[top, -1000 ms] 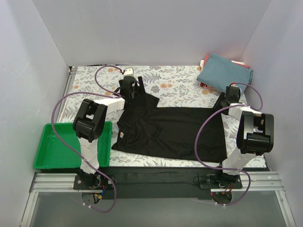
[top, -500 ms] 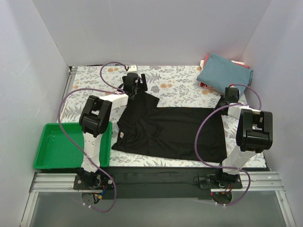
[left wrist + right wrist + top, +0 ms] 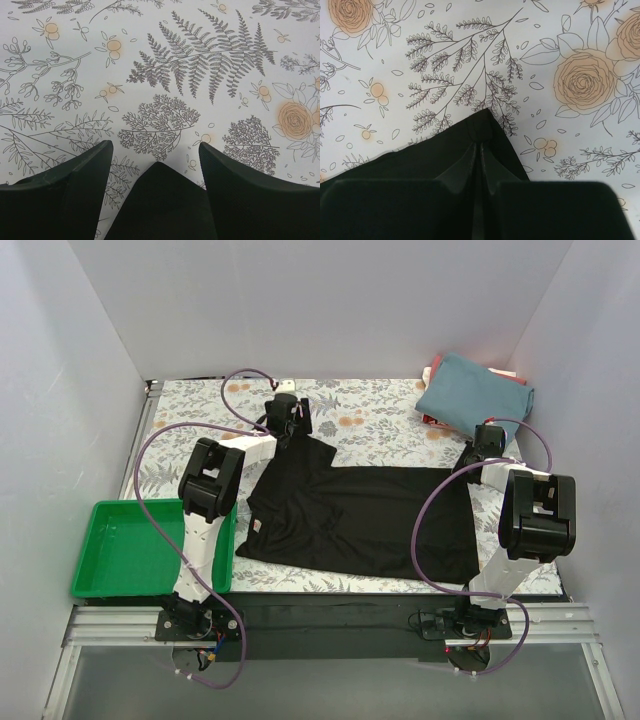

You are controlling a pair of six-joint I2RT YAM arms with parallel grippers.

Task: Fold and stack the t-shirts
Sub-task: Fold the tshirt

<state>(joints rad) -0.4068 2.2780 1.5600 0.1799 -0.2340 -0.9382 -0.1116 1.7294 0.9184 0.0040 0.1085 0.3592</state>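
A black t-shirt point(image 3: 360, 515) lies spread flat on the flowered table cover, with its small pale neck label point(image 3: 258, 527) at the left. My left gripper point(image 3: 290, 420) is at the far tip of its sleeve. In the left wrist view this gripper point(image 3: 155, 150) is open, and the black sleeve corner point(image 3: 160, 200) lies between the two fingers without being pinched. My right gripper point(image 3: 482, 448) is at the shirt's far right corner. In the right wrist view it point(image 3: 480, 146) is shut on that black corner point(image 3: 492, 130).
A folded teal-blue shirt point(image 3: 475, 390) lies on red/pink cloth point(image 3: 432, 368) at the back right corner. A green plastic tray point(image 3: 130, 545) sits at the front left, beside the left arm. White walls close in the table on three sides.
My left gripper has moved right and farther back along the black sleeve to its tip. The right gripper shifted slightly and then stayed at the right corner.
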